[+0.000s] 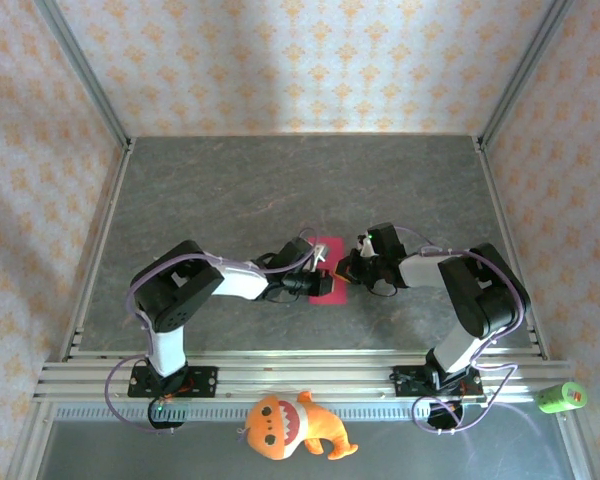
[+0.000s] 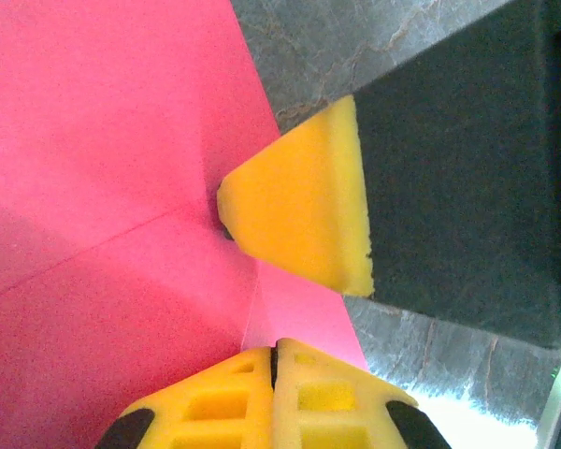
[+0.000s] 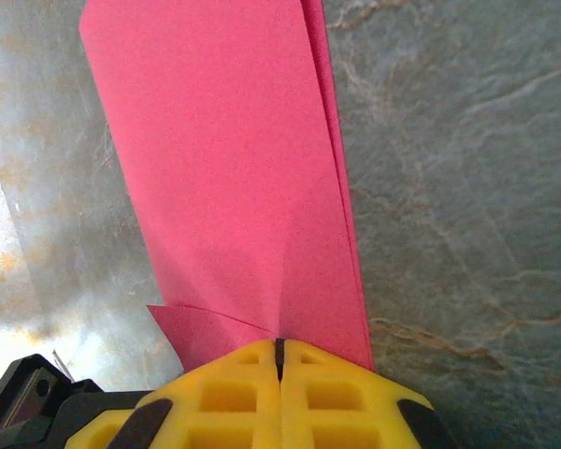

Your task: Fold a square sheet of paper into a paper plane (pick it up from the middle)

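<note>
Top external view: the square sheet of paper (image 1: 327, 262), folded to a narrower magenta strip, lies near the middle of the grey table (image 1: 230, 200), between the two arms.

The left gripper (image 1: 318, 283) meets the strip from the left and the right gripper (image 1: 347, 271) from the right. The two tips are just beside each other around the middle of the strip's length.

Left wrist view: the pads of the left gripper (image 2: 275, 398) are pressed together, with a lighter flap of the paper (image 2: 103, 168) running into the seam between them. A crease crosses the sheet. A yellow fingertip (image 2: 304, 206) of the right gripper touches the paper's edge at that crease, and its black body blocks the right side.

Right wrist view: the right gripper (image 3: 280, 393) is closed at about the middle of the strip's length. Stacked layers show along the strip's right edge.

Surroundings: an orange plush toy (image 1: 298, 425) lies beyond the near rail (image 1: 300, 378) and a green cylinder (image 1: 562, 397) lies at the near right, both well apart from the paper. Bare table extends to the far wall and to both side rails.
</note>
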You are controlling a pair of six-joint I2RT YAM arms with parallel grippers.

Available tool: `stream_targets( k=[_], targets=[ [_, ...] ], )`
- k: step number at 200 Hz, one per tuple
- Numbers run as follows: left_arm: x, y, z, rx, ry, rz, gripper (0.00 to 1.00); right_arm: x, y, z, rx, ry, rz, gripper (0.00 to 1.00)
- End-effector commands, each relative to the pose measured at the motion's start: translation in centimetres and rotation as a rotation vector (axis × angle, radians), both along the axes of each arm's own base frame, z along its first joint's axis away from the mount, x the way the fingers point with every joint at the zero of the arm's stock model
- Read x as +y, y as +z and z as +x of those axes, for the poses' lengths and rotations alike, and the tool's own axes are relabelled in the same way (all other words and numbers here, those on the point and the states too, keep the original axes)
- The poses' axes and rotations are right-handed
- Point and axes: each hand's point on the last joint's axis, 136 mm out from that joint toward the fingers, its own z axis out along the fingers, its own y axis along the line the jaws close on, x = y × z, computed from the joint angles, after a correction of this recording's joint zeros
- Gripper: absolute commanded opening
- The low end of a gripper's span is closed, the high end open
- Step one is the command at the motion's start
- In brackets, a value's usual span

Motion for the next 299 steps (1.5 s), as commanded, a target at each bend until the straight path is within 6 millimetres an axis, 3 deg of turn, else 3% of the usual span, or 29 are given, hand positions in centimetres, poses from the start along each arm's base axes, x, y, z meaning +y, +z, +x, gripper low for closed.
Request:
stream_targets(
  k=[1, 80, 110, 141, 157, 173, 213, 230, 273, 299],
  targets=[
    [1.9, -1.7, -2.5, 0.087, -0.006, 0.052, 0.00, -2.3, -3.4, -1.7, 0.085, -0.030, -0.126, 0.00],
    [5.2, -2.3, -5.4, 0.118, -0.019, 0.095, 0.00, -2.0, -3.3, -1.5, 0.083, -0.016, -0.120, 0.00],
    [5.2, -0.8, -6.1, 0.101, -0.030, 0.031, 0.00, -1.5, -2.5, -1.1, 0.066, -0.003, -0.091, 0.00],
    [4.2, 3.7, -4.4, -0.010, -0.015, -0.068, 0.00, 0.1, 0.7, 0.2, 0.007, 0.017, 0.003, 0.01],
    [4.3, 5.6, -2.7, -0.074, 0.023, -0.096, 0.00, 0.5, 3.0, 0.9, -0.046, 0.016, 0.030, 0.10],
    [4.5, 6.1, -0.7, -0.110, 0.063, -0.078, 0.00, 0.2, 4.6, 1.2, -0.083, -0.001, 0.022, 0.20],
    [4.4, 3.9, 2.6, -0.134, 0.091, 0.072, 0.00, -1.8, 3.7, -1.3, -0.014, -0.095, -0.056, 0.33],
    [4.3, 2.8, 3.2, -0.139, 0.077, 0.106, 0.00, -1.7, 3.6, -2.7, 0.000, -0.093, -0.076, 0.35],
    [5.1, 0.4, 3.0, -0.109, 0.088, 0.166, 0.00, 0.1, 2.9, -5.6, 0.047, -0.043, -0.074, 0.37],
    [5.4, -0.5, 2.1, -0.081, 0.088, 0.155, 0.00, -0.2, 2.1, -6.1, 0.078, -0.062, -0.102, 0.38]
  ],
)
